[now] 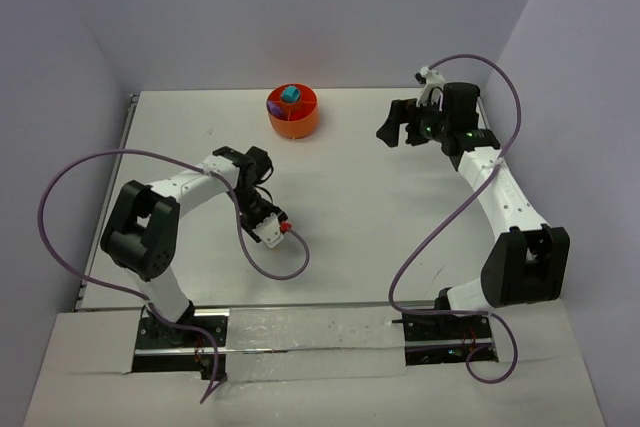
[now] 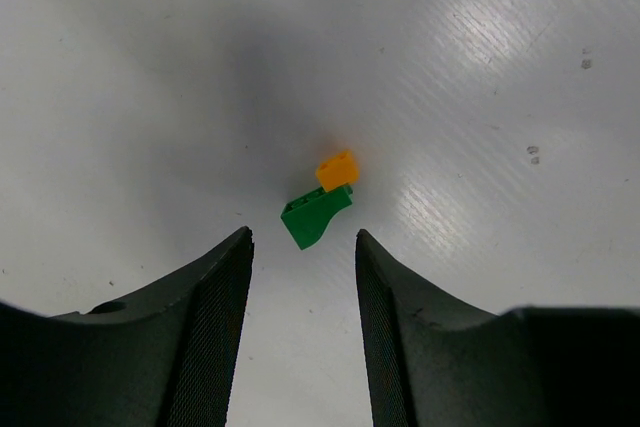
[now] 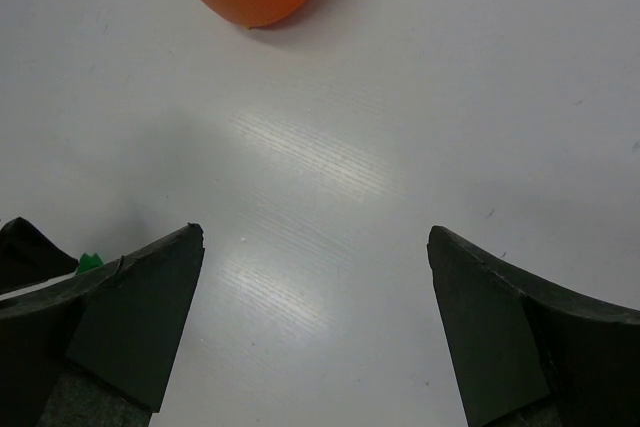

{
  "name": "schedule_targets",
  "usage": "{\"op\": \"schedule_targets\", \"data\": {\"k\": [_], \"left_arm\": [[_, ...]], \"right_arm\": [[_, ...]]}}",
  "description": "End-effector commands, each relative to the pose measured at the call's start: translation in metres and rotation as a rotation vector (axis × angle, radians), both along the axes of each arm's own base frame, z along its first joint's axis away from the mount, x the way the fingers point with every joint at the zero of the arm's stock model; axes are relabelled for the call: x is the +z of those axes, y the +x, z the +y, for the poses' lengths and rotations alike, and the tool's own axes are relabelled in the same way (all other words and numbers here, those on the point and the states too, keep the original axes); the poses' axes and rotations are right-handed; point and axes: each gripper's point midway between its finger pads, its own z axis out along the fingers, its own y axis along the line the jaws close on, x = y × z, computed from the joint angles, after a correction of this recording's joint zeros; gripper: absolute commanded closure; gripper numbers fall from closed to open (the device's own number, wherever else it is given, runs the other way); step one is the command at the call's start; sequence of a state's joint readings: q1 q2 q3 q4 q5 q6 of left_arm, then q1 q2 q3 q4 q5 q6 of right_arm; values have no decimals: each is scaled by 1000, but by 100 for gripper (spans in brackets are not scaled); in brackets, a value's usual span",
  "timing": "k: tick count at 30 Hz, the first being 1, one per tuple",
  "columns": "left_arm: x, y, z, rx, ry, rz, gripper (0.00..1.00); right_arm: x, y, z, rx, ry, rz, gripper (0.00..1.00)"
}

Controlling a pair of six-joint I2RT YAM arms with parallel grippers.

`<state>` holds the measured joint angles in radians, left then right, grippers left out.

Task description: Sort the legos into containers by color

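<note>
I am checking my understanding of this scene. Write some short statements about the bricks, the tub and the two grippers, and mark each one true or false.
1. The left gripper is shut on the green brick. False: its jaws are open, and the brick lies loose on the table at the fingertips.
2. The orange-yellow brick touches the green brick. True.
3. The right gripper is open with nothing between its fingers. True.
4. The orange tub is empty. False: a teal-blue brick sits in it, next to something purple.
</note>
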<state>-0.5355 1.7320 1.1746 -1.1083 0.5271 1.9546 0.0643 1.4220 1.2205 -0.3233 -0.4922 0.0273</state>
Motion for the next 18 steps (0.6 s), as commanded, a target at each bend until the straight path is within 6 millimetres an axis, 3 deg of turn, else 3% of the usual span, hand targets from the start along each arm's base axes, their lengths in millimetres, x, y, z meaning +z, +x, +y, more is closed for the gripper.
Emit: {"op": "schedule_targets", "data": {"k": [1,12,18], "left_arm": [[-2,20,-14,-332,-60,-189,48],[-17,32,-20,-414,-29,-240,47],[-25,26,-20,-459,-38,-253,48]], "right_arm": [[7,-3,-4,10,1,-23,0],[2,-3,-10,14,-15,-16,0],[-3,-3,-13,12,-16,0,0]]}}
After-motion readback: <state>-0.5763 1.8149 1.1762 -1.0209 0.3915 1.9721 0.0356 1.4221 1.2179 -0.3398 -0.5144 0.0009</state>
